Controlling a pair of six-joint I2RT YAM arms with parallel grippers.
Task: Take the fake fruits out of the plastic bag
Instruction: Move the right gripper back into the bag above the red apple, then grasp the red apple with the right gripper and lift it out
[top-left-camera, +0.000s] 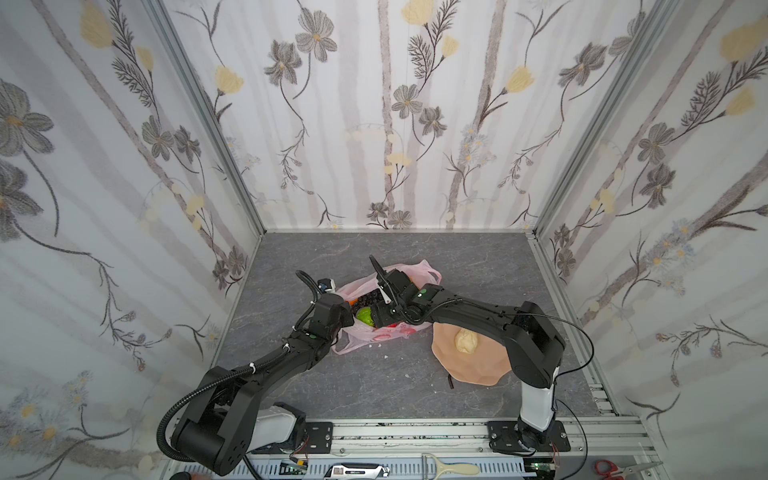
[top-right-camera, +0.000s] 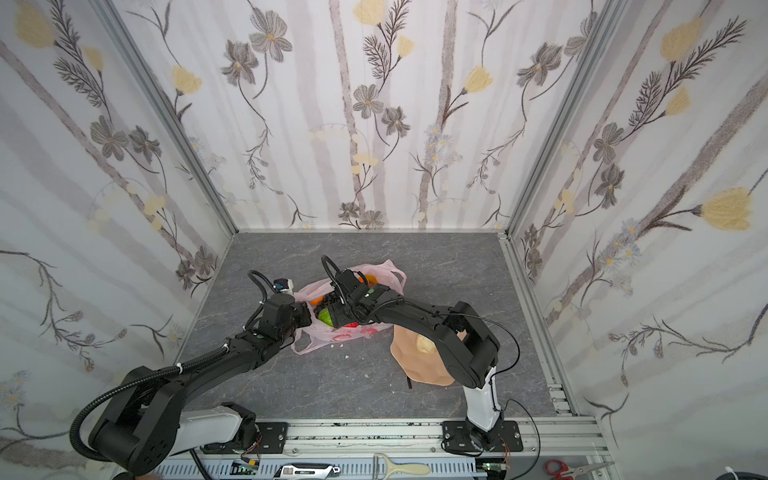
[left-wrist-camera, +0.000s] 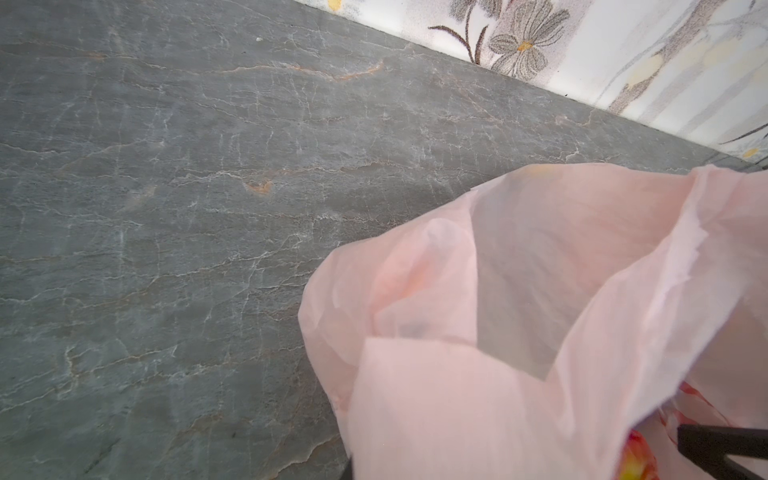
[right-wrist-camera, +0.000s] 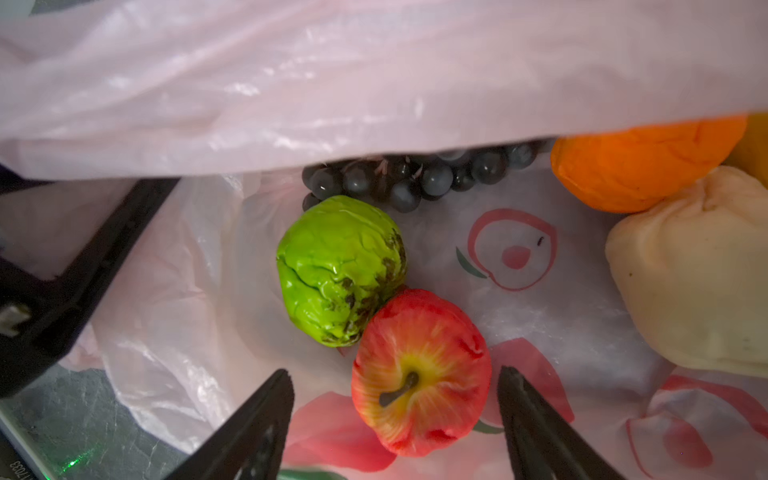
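Observation:
The plastic bag (top-left-camera: 411, 270) lies mid-table with its mouth held open; it is pale pink and crinkly in the right wrist view (right-wrist-camera: 332, 83). My left gripper (top-left-camera: 345, 318) is shut on its left rim, and the film (left-wrist-camera: 540, 291) hides the fingers. My right gripper (right-wrist-camera: 395, 370) is inside the bag and open. Its fingertips stand either side of the red apple (right-wrist-camera: 419, 374) with gaps on both sides. Beside the apple are the bumpy green fruit (right-wrist-camera: 338, 270), the dark grapes (right-wrist-camera: 415, 178), an orange (right-wrist-camera: 640, 166) and a beige pear (right-wrist-camera: 698, 270).
A peach-pink wavy dish (top-left-camera: 482, 365) sits right of the bag, partly under my right arm, with a beige pear (top-left-camera: 466, 341) on it. A small dark stick (top-left-camera: 450, 380) lies in front of it. Walls close three sides; tools lie on the front rail (top-left-camera: 415, 434).

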